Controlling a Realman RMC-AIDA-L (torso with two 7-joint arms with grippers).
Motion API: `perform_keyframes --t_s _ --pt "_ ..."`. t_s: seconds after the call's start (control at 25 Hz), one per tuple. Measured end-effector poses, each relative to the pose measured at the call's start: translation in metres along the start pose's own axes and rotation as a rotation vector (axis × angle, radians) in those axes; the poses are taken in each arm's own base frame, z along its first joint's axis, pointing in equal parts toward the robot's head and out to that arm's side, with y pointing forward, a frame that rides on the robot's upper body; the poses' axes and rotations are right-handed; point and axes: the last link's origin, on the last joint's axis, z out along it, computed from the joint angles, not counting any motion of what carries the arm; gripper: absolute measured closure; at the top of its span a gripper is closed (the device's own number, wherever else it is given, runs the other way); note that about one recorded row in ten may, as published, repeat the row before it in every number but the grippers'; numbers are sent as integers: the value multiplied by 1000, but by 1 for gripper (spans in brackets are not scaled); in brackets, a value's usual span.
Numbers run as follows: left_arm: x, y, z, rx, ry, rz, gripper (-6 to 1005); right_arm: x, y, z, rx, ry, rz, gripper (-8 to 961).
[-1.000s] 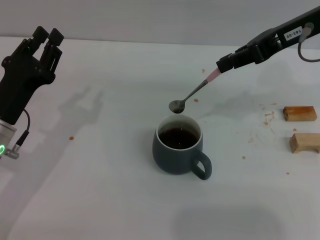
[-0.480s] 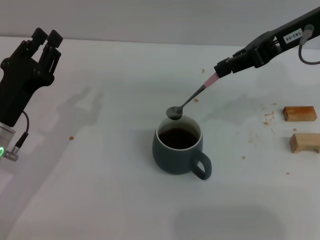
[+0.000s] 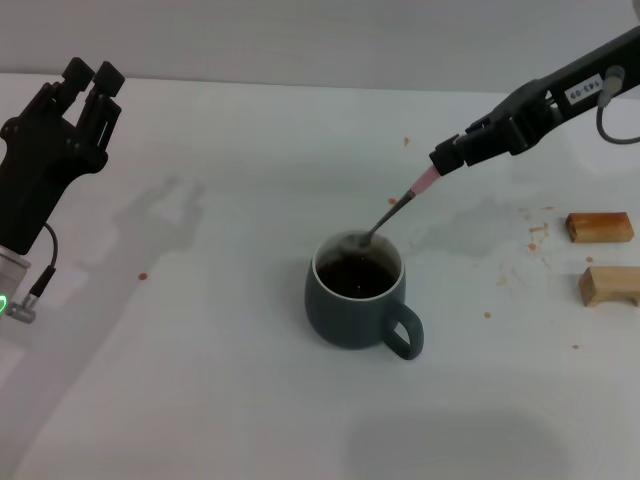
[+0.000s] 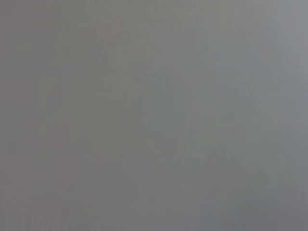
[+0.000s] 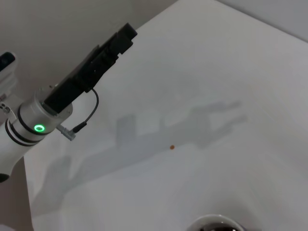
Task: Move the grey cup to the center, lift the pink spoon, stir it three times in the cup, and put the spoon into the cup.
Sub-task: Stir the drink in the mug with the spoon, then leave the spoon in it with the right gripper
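The grey cup [image 3: 352, 300] stands upright near the table's middle, with dark liquid inside and its handle toward the front right. My right gripper [image 3: 447, 158] is shut on the pink end of the pink spoon [image 3: 400, 206], up and to the right of the cup. The spoon slants down to the left, and its metal bowl dips inside the cup's far rim. My left gripper [image 3: 92, 72] is raised at the far left, empty, with its fingers part open. It also shows in the right wrist view [image 5: 124, 34]. The left wrist view is plain grey.
Two tan wooden blocks [image 3: 599, 227] [image 3: 610, 285] lie at the right edge. Small orange crumbs [image 3: 536, 236] are scattered near them, and one speck [image 3: 143, 276] lies at the left. The white table [image 3: 200, 400] meets a wall at the back.
My right gripper has come down a little and the spoon's bowl has dropped from above the cup's far rim into the cup. The cup and the left arm have not moved.
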Motion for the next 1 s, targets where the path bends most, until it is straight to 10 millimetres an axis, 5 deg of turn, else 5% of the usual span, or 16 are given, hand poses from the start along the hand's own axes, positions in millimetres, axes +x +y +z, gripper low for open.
perform_keyframes --t_s 1.0 --pt "-2 2 -2 4 -3 -15 620 17 -7 46 33 123 11 851"
